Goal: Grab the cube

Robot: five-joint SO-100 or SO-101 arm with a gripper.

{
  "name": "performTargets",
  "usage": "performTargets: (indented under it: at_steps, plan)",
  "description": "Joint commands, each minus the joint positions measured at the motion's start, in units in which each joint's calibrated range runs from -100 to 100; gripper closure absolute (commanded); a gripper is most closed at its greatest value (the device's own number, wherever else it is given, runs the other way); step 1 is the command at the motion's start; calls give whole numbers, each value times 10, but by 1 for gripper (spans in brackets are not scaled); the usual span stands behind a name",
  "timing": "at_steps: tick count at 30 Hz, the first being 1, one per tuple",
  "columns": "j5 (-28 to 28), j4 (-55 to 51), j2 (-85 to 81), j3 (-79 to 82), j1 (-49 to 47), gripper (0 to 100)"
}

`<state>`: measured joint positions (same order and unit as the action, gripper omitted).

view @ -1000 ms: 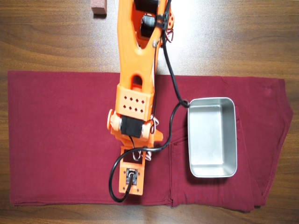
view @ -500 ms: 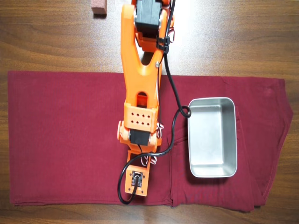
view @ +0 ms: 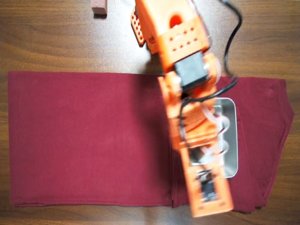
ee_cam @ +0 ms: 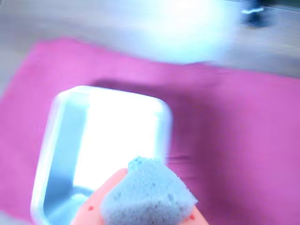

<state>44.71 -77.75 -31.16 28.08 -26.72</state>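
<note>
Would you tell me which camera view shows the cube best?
The wrist view: the cube fills the bottom centre, held in the gripper near the metal tray. In the overhead view the arm hides it entirely.

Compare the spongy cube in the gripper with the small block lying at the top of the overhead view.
The cube is pale, porous and speckled; the block is reddish-brown and looks smooth. The cube is held up in the orange gripper near the metal tray, as the wrist view shows; the block lies on the bare wooden table, off the dark red cloth. Both are much smaller than the tray.
</note>
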Motion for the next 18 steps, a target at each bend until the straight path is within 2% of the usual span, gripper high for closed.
performTargets:
  at_steps: [1, 8, 11, 16, 18]
  plan:
    - [-21, 27, 31, -1, -75, 99]
    - [-26, 43, 103, -10, -150, 100]
    - [-25, 35, 126, -28, -133, 98]
    - [-18, -37, 127, -44, -106, 77]
    - [-13, -55, 127, -51, -97, 72]
